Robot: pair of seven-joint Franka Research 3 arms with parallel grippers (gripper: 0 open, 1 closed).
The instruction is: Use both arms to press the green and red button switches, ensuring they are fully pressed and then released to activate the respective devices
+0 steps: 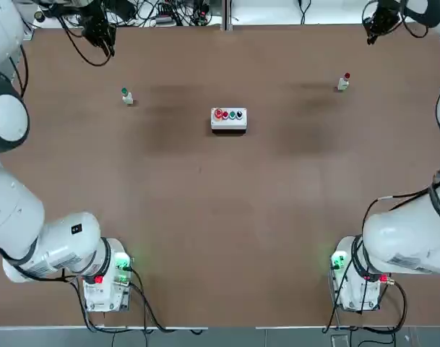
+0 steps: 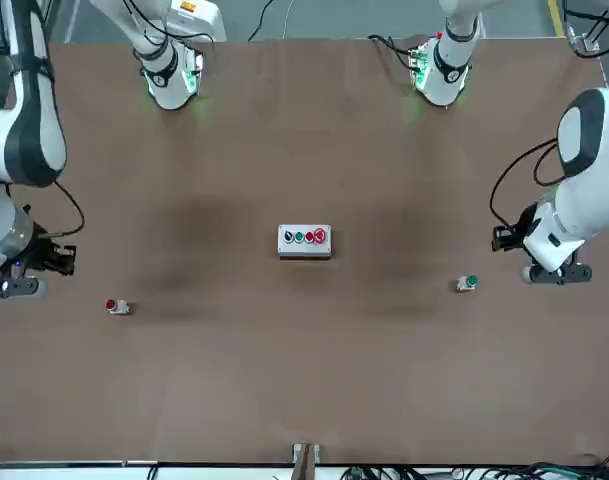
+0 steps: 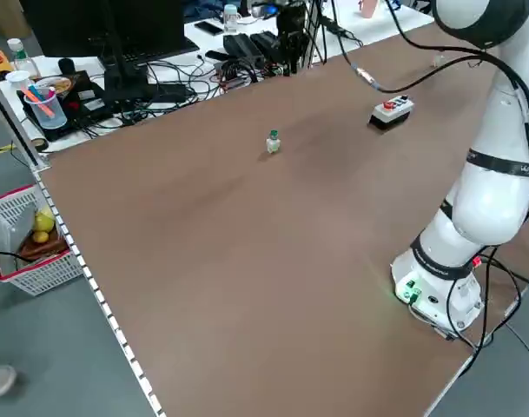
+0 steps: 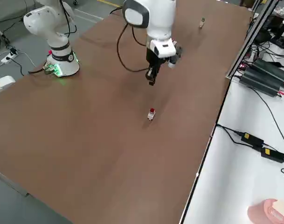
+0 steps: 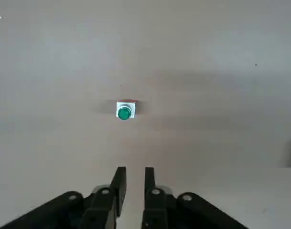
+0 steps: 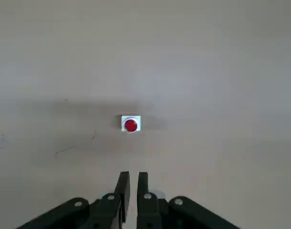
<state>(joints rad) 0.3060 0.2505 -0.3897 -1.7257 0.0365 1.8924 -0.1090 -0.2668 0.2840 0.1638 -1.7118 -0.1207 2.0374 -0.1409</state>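
Observation:
The green button switch [image 1: 126,96] stands on the brown table's far left and shows in the left wrist view [image 5: 124,112] just beyond the fingertips. My left gripper [image 5: 134,172] hovers above the table, apart from the switch, its dark fingers drawn close together with nothing between them. The red button switch [image 1: 343,81] stands at the far right, also seen from the side [image 4: 151,114]. My right gripper [image 6: 133,177] hangs above it and a little short of it, shut and empty. In the overhead view both grippers sit near the far edge, left [image 1: 102,34] and right [image 1: 381,22].
A wider white box with a row of red and green buttons [image 1: 228,118] sits mid-table between the two switches. Cables and electronics [image 3: 247,48] crowd the bench past the far edge. A red-rimmed basket [image 3: 29,239] stands off the table's left side.

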